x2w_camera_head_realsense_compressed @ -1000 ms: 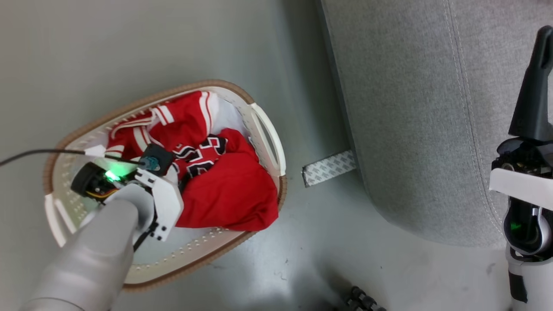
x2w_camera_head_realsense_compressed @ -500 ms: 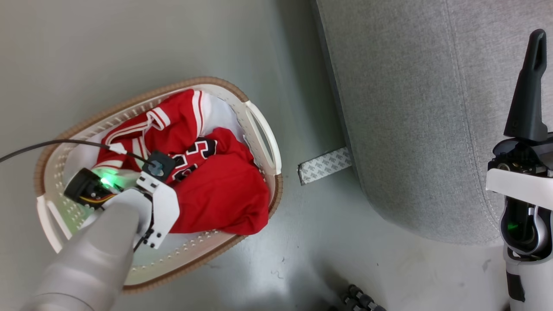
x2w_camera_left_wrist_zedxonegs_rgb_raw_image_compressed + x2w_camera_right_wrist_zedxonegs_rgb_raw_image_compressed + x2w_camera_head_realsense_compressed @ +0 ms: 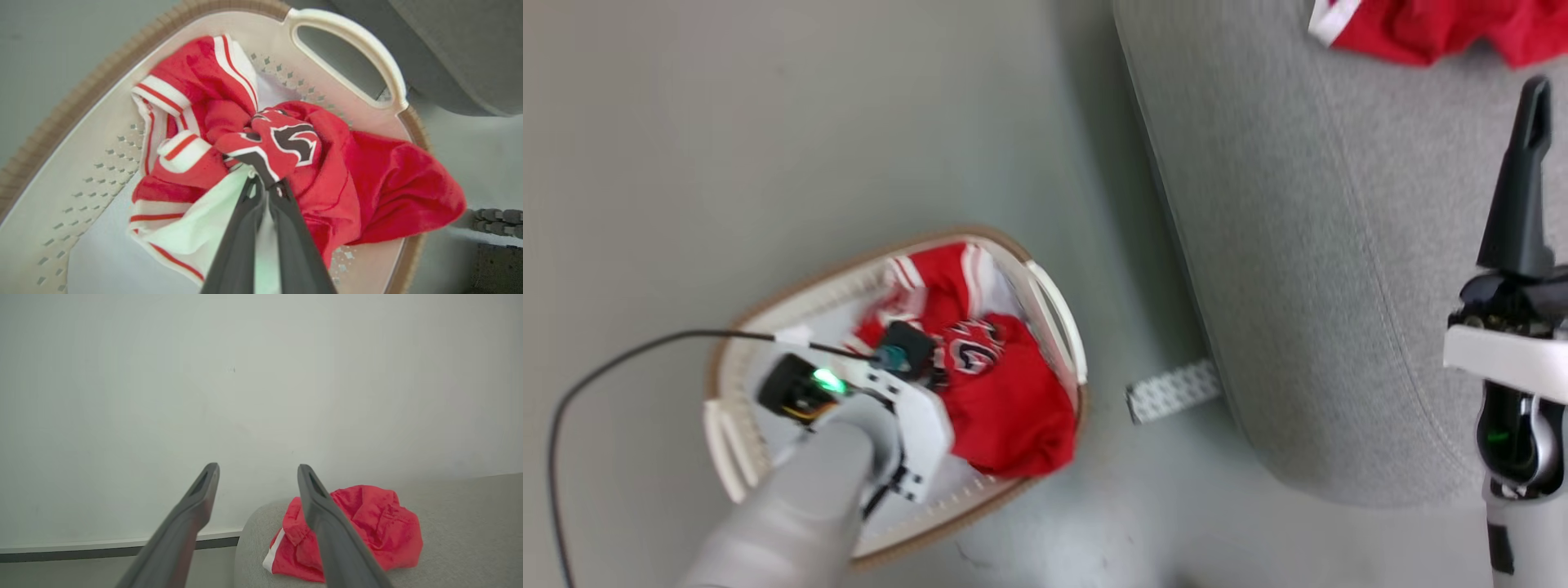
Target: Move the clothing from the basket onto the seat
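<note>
The head camera has shifted; left gripper (image 3: 263, 184) pinches the numbered jersey (image 3: 294, 139) at its fingertips, inside the basket (image 3: 81, 163); right gripper (image 3: 257, 469) gapes

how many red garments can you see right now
2 at least: a red garment lies on the seat; a red heap sits in the basket, pinched by the left tool. The heap may hold several garments.
</note>
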Controlling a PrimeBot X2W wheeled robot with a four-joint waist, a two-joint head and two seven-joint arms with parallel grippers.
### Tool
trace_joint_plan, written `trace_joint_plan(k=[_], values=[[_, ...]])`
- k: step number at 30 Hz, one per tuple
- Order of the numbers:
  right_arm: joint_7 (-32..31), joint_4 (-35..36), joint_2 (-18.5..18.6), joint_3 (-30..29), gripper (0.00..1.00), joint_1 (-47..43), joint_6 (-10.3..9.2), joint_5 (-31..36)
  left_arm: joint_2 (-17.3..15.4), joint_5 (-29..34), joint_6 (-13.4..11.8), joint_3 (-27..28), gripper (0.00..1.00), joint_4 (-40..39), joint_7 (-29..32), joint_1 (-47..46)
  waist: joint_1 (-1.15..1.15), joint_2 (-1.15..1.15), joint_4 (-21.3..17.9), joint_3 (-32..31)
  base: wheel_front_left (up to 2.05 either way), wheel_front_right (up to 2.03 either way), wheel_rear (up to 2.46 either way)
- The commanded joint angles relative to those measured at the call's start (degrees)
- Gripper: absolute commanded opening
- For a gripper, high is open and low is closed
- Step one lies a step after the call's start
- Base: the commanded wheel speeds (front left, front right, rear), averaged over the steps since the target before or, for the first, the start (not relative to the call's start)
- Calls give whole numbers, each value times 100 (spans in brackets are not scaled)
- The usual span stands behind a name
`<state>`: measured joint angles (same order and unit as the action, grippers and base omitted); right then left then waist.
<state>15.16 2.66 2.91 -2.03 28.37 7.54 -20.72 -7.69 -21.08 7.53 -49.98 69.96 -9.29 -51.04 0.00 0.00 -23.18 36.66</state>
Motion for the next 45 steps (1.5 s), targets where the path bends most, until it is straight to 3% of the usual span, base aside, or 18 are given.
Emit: trace_joint_plan(k=[1,10,20,30,45], values=[[-4,-46,2,-31,100,-128,-11,48,41,-81,-14,-9,0,-43,-96,111,0,0,369,-574,0,0,0],[-4,-366,182,-66,100,-600,-11,241,329,-807,-14,-141,0,-774,-533,437,0,0,1053,-1854,0,0,0],[-4,-813,265,279,100,-1196,-11,12,248,-1218,-14,216,0,-2192,-587,684,0,0,1544,-2886,0,0,0],[-4,-1060,311,606,100,-1604,-11,-192,69,-1594,-44,689,0,-3518,-455,622,0,0,1812,-3412,0,0,0],[-4,-1123,348,1195,100,-1649,-11,-232,-264,-1782,-472,769,0,-4751,65,879,0,0,1969,-3562,0,0,0]])
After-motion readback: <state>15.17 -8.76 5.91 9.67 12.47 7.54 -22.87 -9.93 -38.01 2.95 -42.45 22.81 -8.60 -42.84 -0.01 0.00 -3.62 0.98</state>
